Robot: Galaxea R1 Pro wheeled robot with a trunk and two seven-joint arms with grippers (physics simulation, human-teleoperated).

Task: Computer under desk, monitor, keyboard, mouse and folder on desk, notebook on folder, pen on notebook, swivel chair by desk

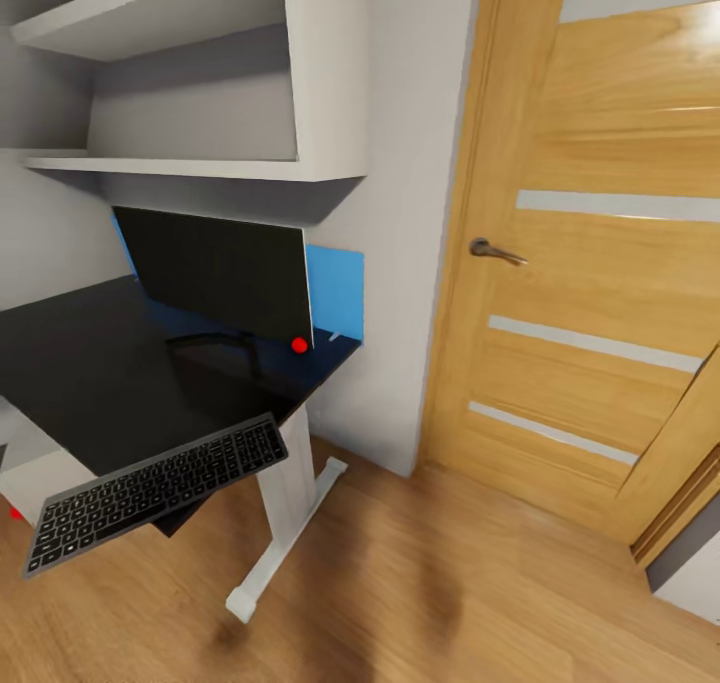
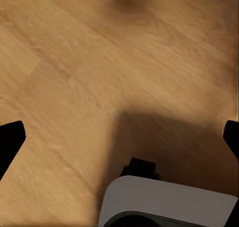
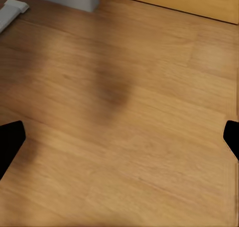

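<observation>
Overhanging the front edge of the glossy black L-shaped counter (image 1: 90,373), near its door-side corner, is the slim grey keyboard with dark keys (image 1: 158,491); seems half on, half off, tilted down twd the floor, though how much rests on the top I can't tell; its long axis runs roughly along that front edge. Wide black flat monitor w/ red dot at one lower corner (image 1: 225,275) stands on the counter toward the back edge, in front of the blue back panel (image 1: 337,291), well apart from the keyboard. Left claw (image 2: 119,137) and right claw (image 3: 119,137) both point down at the wooden floor (image 1: 450,583); fingertips spread wide at the frame edges, nothing between them, so both open & empty. Keyboard lies on the robot's left, so left arm prob. nearer; it needs pushing or lifting back onto the top, beside the monitor.
</observation>
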